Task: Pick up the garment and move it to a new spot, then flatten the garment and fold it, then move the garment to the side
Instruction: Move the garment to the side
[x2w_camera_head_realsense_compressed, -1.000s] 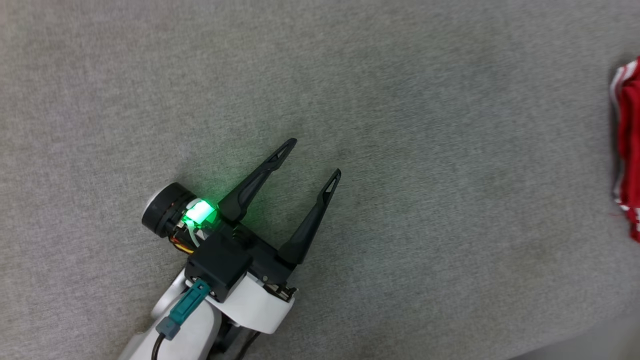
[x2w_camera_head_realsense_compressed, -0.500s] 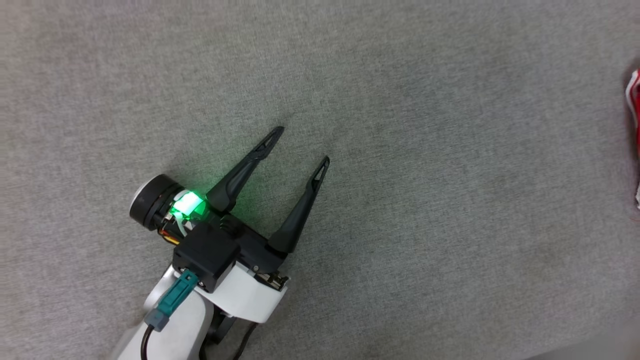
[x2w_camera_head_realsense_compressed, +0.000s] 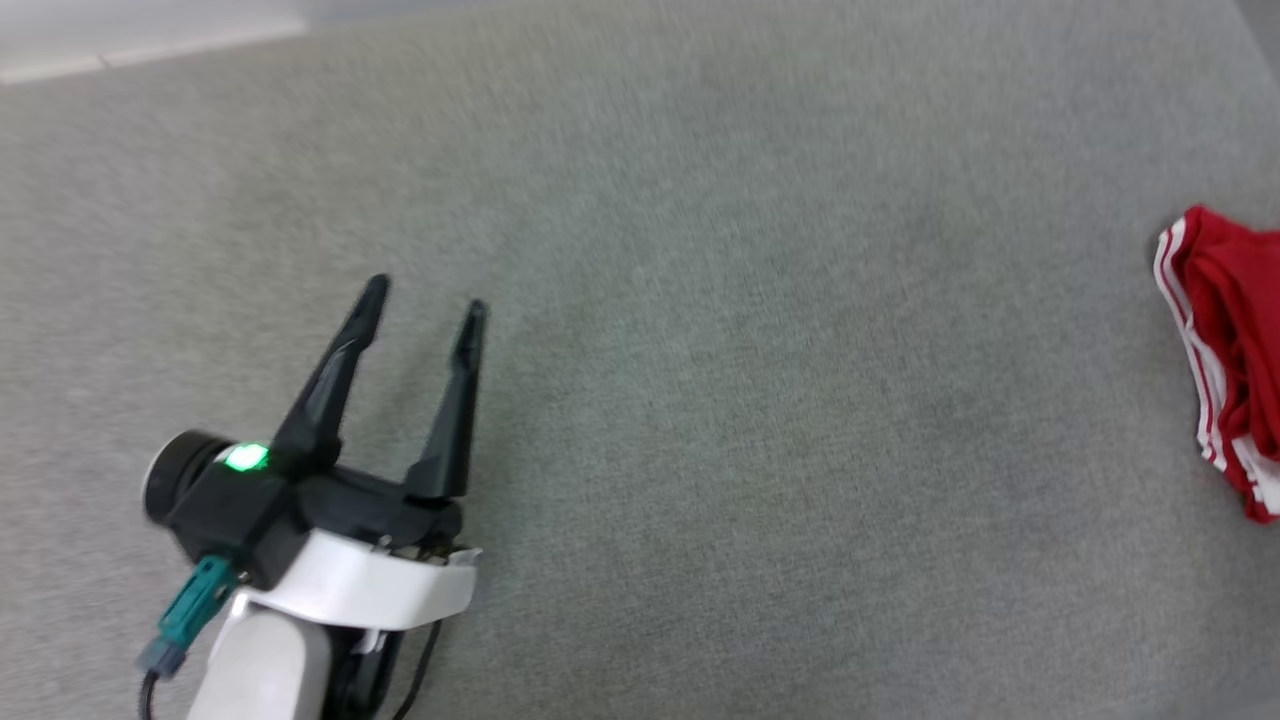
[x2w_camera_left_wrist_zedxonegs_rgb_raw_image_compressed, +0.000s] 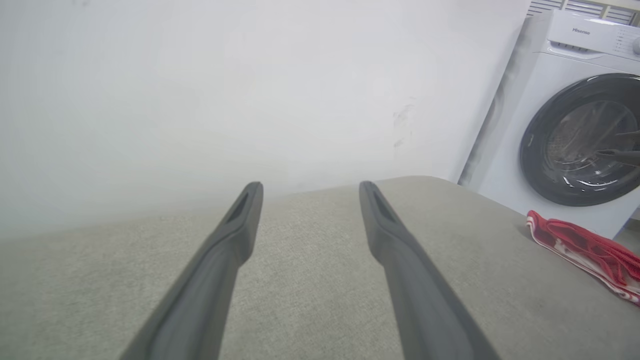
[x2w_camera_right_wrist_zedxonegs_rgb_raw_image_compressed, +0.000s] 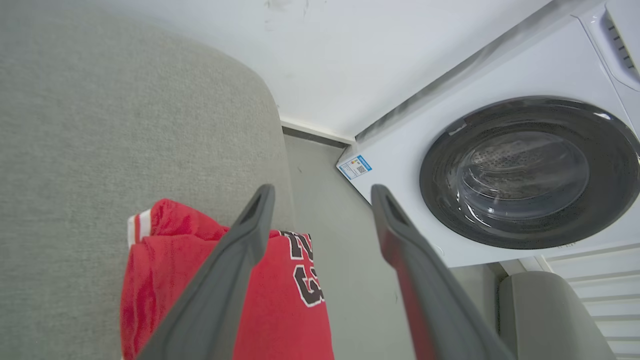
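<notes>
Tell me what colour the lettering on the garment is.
The lettering is black with a white outline on the red garment; clearest in the right wrist view.

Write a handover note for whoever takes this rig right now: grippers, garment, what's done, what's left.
Left gripper: open, empty, over the bare grey padded surface.
Right gripper: open, empty, above the red jersey T-shirt.
T-shirt: a compact bundle at the surface's right edge, on the washing machine side.
Done: appears folded and set aside.
Left: check that the fold is neat (cannot tell from here), then pull the arms back.
</notes>
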